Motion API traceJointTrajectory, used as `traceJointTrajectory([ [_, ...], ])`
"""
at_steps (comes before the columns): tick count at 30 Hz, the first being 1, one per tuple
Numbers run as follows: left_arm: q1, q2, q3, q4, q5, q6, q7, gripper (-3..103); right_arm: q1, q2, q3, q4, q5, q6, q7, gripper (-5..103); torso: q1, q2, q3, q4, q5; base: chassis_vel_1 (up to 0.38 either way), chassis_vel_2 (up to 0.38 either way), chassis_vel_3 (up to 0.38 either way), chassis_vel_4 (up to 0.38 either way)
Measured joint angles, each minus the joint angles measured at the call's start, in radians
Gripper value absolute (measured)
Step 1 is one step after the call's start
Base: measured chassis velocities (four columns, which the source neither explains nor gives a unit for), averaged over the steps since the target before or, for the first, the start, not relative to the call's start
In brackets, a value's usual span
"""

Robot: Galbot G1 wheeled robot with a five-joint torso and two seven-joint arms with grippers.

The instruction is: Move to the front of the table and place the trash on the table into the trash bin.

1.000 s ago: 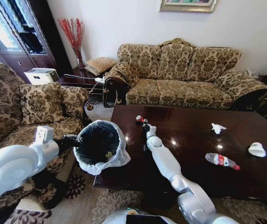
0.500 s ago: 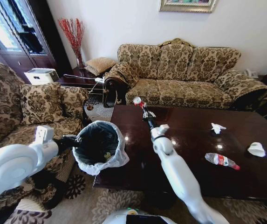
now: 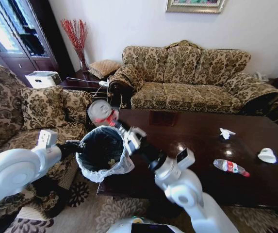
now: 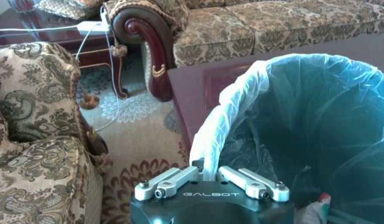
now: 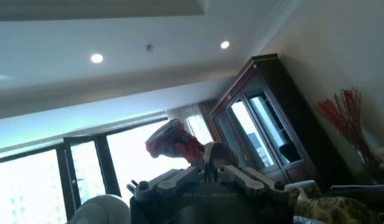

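Holding a crushed can over the bin

My left gripper is pinching the filmy white liner of the round black trash bin; my right gripper is squeezing a crushed red-and-silver can above it. Rightward on the glossy table are lying one clear bottle and two white tissues.

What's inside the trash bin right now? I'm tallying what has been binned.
Inside the trash bin, the head view shows one small yellowish scrap on the dark bottom. The left wrist view shows a red-and-white piece. The liner's folds hide the rest.
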Motion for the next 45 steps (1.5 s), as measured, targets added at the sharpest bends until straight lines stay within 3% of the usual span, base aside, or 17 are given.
traceJointTrajectory([
  [7,0.001,-0.009,0.001,-0.008,-0.001,0.001,-0.001,0,-0.023,-0.005,-0.009,-0.032,-0.072,0.008,0.001,-1,0.0,0.0,0.0,0.0001,0.0,0.0,0.0,0.0,0.0],
  [10,0.002,-0.009,0.001,-0.015,-0.002,0.001,-0.001,0,-0.02,-0.002,-0.021,-0.053,-0.092,0.009,0.014,8,0.0,0.0,0.0,0.0,0.0,0.0,0.0,0.0,0.0],
  [13,0.006,-0.013,-0.007,-0.017,-0.003,0.001,-0.001,0,-0.016,0.002,-0.026,-0.065,-0.096,0.01,0.01,25,0.0,0.0,0.0,0.0,0.0,0.0,0.0,0.0,0.0],
  [19,0.008,-0.02,-0.008,-0.018,-0.004,0.002,-0.002,0,-0.01,0.01,-0.026,-0.073,-0.099,0.017,0.005,41,0.0,0.0,0.0,0.0001,0.0,0.0,0.0,0.0,0.0],
  [22,0.008,-0.022,-0.006,-0.016,-0.003,0.002,-0.002,0,-0.01,0.018,0.007,-0.064,-0.116,0.048,-0.002,57,0.0,0.0,0.0,0.0,0.0,0.0,0.0,0.0,0.0],
  [23,0.008,-0.022,-0.006,-0.016,-0.003,0.002,-0.002,0,-0.01,0.018,0.007,-0.064,-0.116,0.048,-0.002,57,0.0,0.0,0.0,0.0,0.0,0.0,0.0,0.0,0.0],
  [24,0.008,-0.023,-0.006,-0.014,-0.003,0.003,-0.003,0,-0.012,0.023,0.027,-0.063,-0.136,0.068,-0.012,57,0.0,0.0,0.0,0.0,0.0,0.0,0.0,0.0,0.0],
  [25,0.008,-0.027,-0.007,-0.011,-0.002,0.004,-0.004,0,-0.018,0.052,0.103,-0.067,-0.224,0.125,-0.028,68,0.0,0.0,0.0,0.0001,0.0002,0.0,0.0,0.0,0.0],
  [27,0.009,-0.028,-0.008,-0.01,-0.001,0.005,-0.004,0,-0.024,0.062,0.134,-0.071,-0.252,0.135,-0.027,68,0.0,0.0,0.0,0.0002,0.0001,0.0,0.0,0.0,0.0],
  [28,0.01,-0.03,-0.011,-0.008,-0.001,0.006,-0.004,0,-0.043,0.076,0.199,-0.079,-0.306,0.131,-0.003,68,0.0,0.0,0.0,0.0003,0.0002,0.0,0.0,0.0,0.0],
  [29,0.01,-0.029,-0.013,-0.006,0.0,0.007,-0.004,0,-0.07,0.084,0.269,-0.097,-0.351,0.119,0.049,79,0.0,0.0,0.0,0.0002,-0.0002,0.0,0.0,0.0,0.0],
  [30,0.009,-0.028,-0.013,-0.006,0.0,0.007,-0.004,0,-0.093,0.088,0.313,-0.119,-0.37,0.115,0.081,79,0.0,0.0,0.0,0.0001,-0.0002,0.0,0.0,0.0,0.0],
  [31,0.007,-0.027,-0.013,-0.006,0.0,0.007,-0.004,0,-0.107,0.089,0.341,-0.133,-0.378,0.113,0.098,90,0.0,0.0,0.0,0.0001,0.0002,0.0,0.0,0.0,0.0],
  [34,0.001,-0.021,-0.014,-0.004,0.0,0.006,-0.003,0,-0.152,0.081,0.446,-0.166,-0.368,0.093,0.14,98,0.0,0.0,0.0,-0.0003,0.0003,0.0,0.0,0.0,0.0],
  [37,-0.001,-0.018,-0.011,-0.002,0.0,0.005,-0.003,0,-0.181,0.077,0.524,-0.169,-0.315,0.074,0.175,100,0.0,0.0,0.0,-0.0003,0.0002,0.0,0.0,0.0,0.0],
  [45,0.0,-0.038,-0.006,-0.019,0.002,0.002,-0.005,0,-0.246,0.118,0.584,-0.158,-0.285,0.062,0.214,100,0.0,0.0,0.0,0.0002,-0.0001,-0.038,-0.033,0.051,0.04],
])
